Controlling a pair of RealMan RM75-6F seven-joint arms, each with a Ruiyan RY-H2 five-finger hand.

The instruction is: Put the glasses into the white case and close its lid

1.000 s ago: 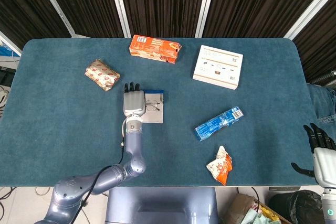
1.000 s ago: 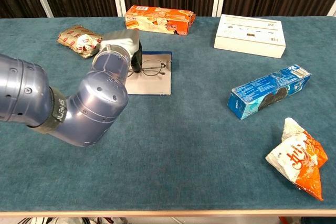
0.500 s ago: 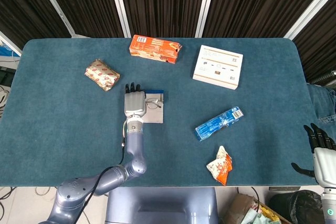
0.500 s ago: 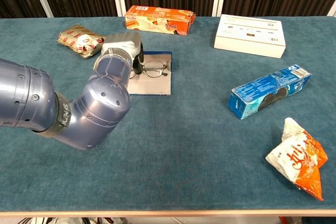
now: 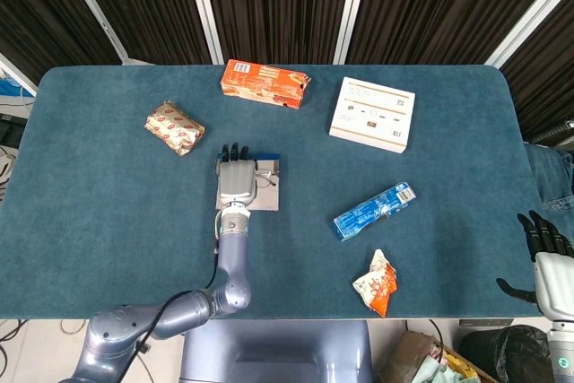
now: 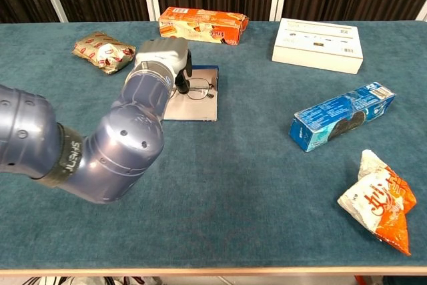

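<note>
Under your left hand [image 5: 236,180], fingers' grip unclear, lie the glasses [image 6: 195,88] on the white case [image 6: 198,106]; let go of them.

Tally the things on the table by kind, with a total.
Boxes: 3: orange, white, blue
Snack packs: 2: gold, orange bag
Glasses: 1
Case: 1
Total: 7

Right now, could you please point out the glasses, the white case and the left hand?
glasses [image 6: 198,89], chest view, right lens.
white case [image 6: 200,107], chest view, bare front part.
left hand [image 5: 235,181], head view, back of hand.
</note>
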